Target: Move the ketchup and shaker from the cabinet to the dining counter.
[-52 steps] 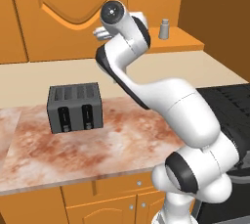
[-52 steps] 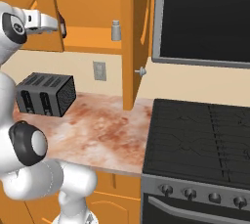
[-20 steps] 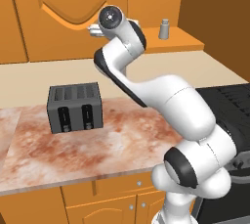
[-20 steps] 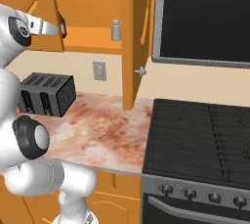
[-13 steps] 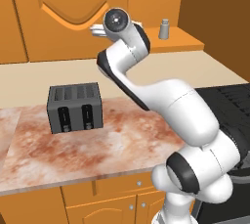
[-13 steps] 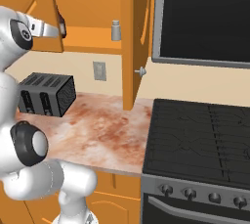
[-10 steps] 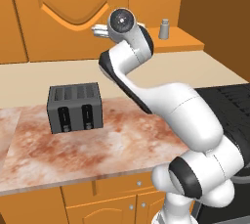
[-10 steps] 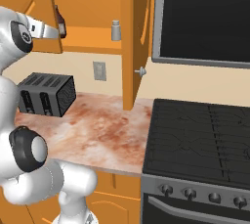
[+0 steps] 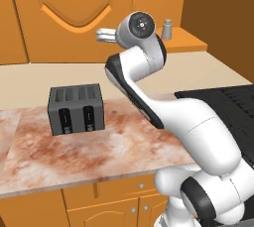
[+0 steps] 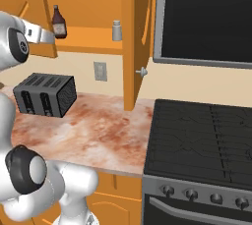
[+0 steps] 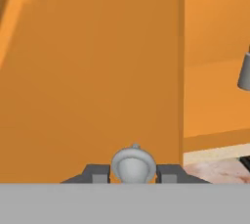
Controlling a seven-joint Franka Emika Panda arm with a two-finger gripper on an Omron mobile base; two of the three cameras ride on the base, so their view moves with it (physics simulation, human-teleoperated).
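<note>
Ketchup (image 10: 59, 21) upright on the cabinet (image 10: 88, 41) shelf, a little beyond the claw (image 11: 133, 173) and higher, seen from the right base view; not yet in hand.

Nearest first. Claw clenched on the small round silver knob (image 11: 133, 160) of the cabinet door (image 11: 88, 71), knob seated between the two dark tips, door panel flat right behind it. No bottle or shaker in the grip.

Next out, past the door's edge: ketchup, squarish dark red-brown body, narrow neck, small dark cap. Judged light and rigid, likely smooth-sided and a bit slick; tall for its footprint, so easy to tip with a nudge high up. Best taken across the flat sides of the body, at or just below mid-height, not by the neck or cap.

Further along the same shelf, well apart from the bottle and to the claw's far side: shaker (image 10: 116, 30), short light-grey cylinder with a rounded narrower cap. Judged light, hard, round, so prone to twist or slip in a loose pinch; best gripped around the straight body below the cap, squarely centred.

Below the claw: grey toaster (image 10: 44, 94) on the marble desk (image 10: 103, 126), well under the shelf.

Judgement: knob to be released before either thing can be reached.
</note>
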